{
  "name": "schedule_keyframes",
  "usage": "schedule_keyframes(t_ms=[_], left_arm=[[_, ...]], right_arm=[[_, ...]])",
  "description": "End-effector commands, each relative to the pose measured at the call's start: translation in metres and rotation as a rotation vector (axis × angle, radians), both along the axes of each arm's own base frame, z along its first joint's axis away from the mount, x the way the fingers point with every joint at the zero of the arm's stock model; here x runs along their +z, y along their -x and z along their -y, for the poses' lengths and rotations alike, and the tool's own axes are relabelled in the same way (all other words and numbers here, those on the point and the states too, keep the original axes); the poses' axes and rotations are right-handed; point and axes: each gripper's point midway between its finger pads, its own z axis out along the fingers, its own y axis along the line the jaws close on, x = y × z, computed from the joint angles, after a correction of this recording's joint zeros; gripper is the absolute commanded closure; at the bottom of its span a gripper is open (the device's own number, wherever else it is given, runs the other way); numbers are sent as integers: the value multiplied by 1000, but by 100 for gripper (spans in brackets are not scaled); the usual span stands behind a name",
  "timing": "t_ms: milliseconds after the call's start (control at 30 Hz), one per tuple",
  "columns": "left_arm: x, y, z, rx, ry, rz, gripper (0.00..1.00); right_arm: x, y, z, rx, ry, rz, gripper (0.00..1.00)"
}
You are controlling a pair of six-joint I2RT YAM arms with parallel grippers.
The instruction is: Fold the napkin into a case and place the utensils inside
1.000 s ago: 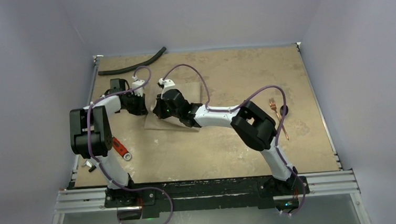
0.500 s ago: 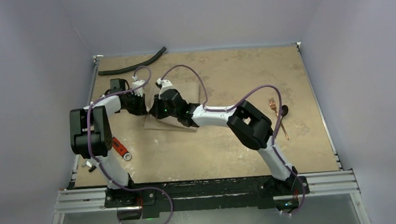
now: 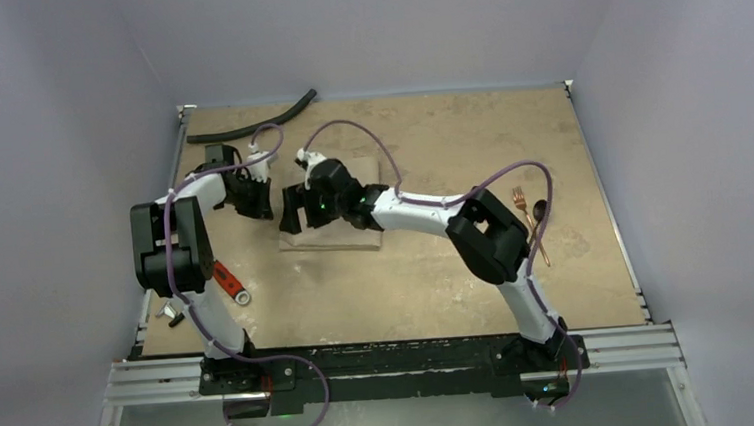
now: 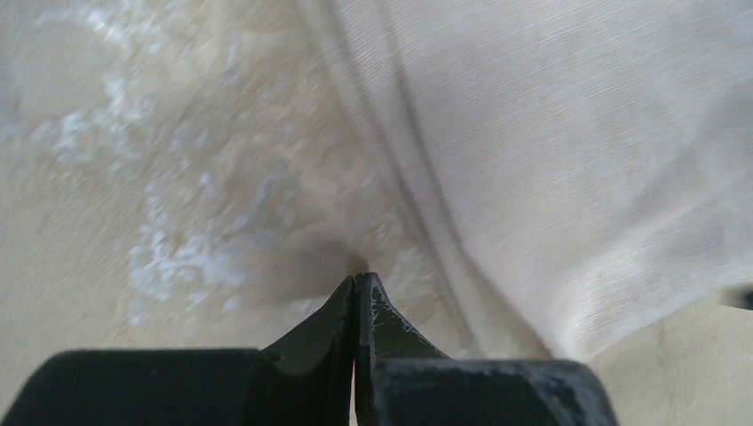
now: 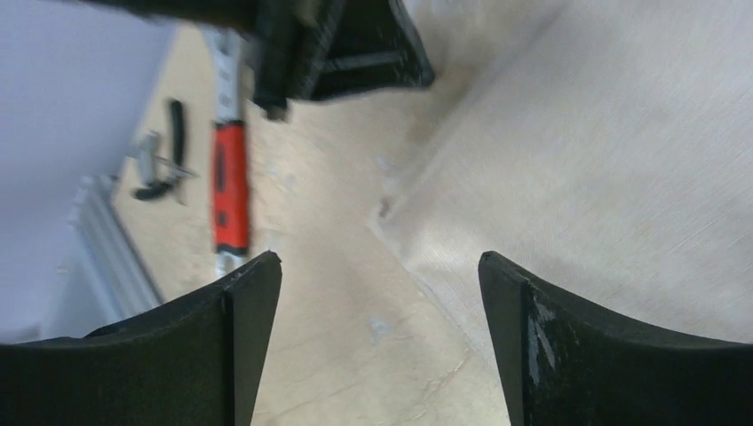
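Beige napkin (image 3: 333,240), folded, left of centre, long axis roughly left to right.
Your left gripper (image 4: 357,284) is pinched shut just beside its edge; your right gripper (image 5: 380,259) hangs over its corner, jaws apart. Well right, the fork (image 3: 525,213) points its tines away.

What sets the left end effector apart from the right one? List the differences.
Left end effector has its jaws shut, tips meeting; right end effector stands wide open. Left points at bare table beside the napkin; right straddles the napkin's edge. Shared: both black, both near that cloth.
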Motion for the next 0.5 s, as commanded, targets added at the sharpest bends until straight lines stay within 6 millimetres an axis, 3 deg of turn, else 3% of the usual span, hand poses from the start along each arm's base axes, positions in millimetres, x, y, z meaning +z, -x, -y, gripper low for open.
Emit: schedule_keyframes(t_ms=[0,67,167,267,467], left_arm=[[4,17,-33,13,-99,-105,100],[21,13,-35,10,-99,-85,100],[38,14,-25,-1,-47,-78,100],[45,20,-6,-14,32,-106,100],[61,28,54,-116,63,-96,100]], right_arm=[[144,-41,14,-15,-205,141,17],[159,-70,39,-86,-196,168,25],[153,-119,84,-219,-129,196,42],[120,-159,116,-290,-43,164,64],[56,-196,133,-274,-45,50,94]])
